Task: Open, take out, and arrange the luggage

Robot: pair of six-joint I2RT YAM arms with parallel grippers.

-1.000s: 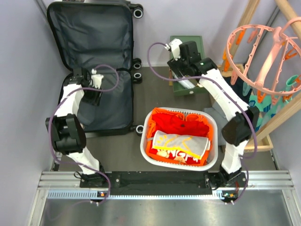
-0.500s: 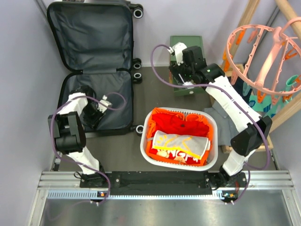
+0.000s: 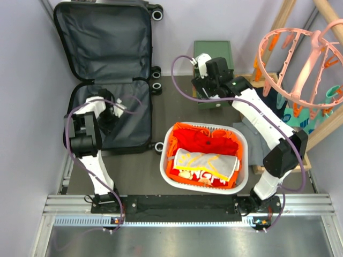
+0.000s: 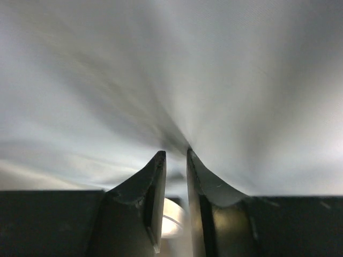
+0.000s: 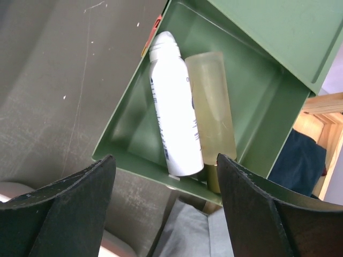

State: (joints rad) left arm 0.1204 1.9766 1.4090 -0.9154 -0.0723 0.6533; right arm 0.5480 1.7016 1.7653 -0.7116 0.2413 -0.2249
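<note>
The luggage (image 3: 102, 48) lies open at the far left, its lid against the wall and dark grey lining showing. My left gripper (image 3: 110, 115) is down in the lower half of the luggage. In the left wrist view the left gripper (image 4: 175, 153) has its jaws nearly together with nothing seen between them, in front of blurred grey. My right gripper (image 3: 206, 88) is open over the drawer of the green box (image 3: 213, 51). In the right wrist view the right gripper (image 5: 165, 156) hangs above a white spray can (image 5: 171, 107) and a yellowish bottle (image 5: 211, 107) in that drawer (image 5: 257, 107).
A white laundry basket (image 3: 166, 160) with red, orange and grey clothes stands in the middle front. A grey cloth (image 3: 252, 128) lies right of it. A pink peg hanger (image 3: 300, 59) and wooden rack stand at the right. Walls close in at left and back.
My left arm has folded back and its gripper has swung down and around inside the luggage's lower half. My right gripper has shifted slightly toward the front over the green drawer.
</note>
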